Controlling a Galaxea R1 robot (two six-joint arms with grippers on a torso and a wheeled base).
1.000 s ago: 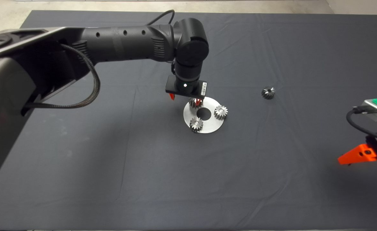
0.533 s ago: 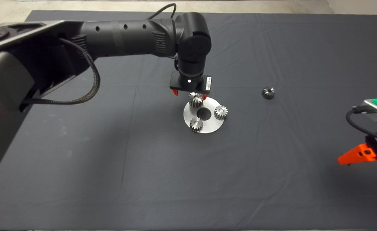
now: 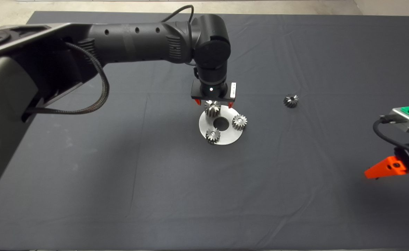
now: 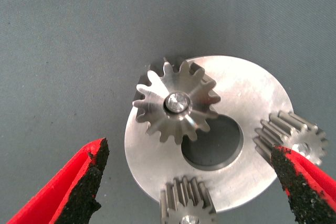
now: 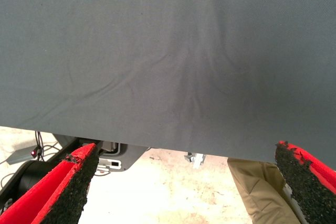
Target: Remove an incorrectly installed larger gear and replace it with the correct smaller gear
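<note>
Hovering over the round steel plate (image 3: pixel 222 136) near the mat's (image 3: pixel 121 195) centre, the left pincer (image 3: pixel 213 103) points straight down with its fingers (image 4: pixel 86 179) spread wide, clamped on nothing. On the plate's 11 o'clock edge in the head view sits the larger gear (image 4: pixel 177 103), on a bright pin. It is shiny silver steel, with broad flared teeth, and stands wider and taller than the two small gears (image 3: pixel 239 122) beside it, at the plate's 3 o'clock and 7 o'clock around the dark centre hole (image 4: pixel 215 141). In the left wrist view the large gear lies between the two open pads, touched by neither. The smaller gear (image 3: pixel 290 100), darker grey, rests alone on the mat well apart at the plate's 2 o'clock. The right pincer (image 3: pixel 382 169) waits at the mat's right edge, fingers (image 5: pixel 63 187) apart.
</note>
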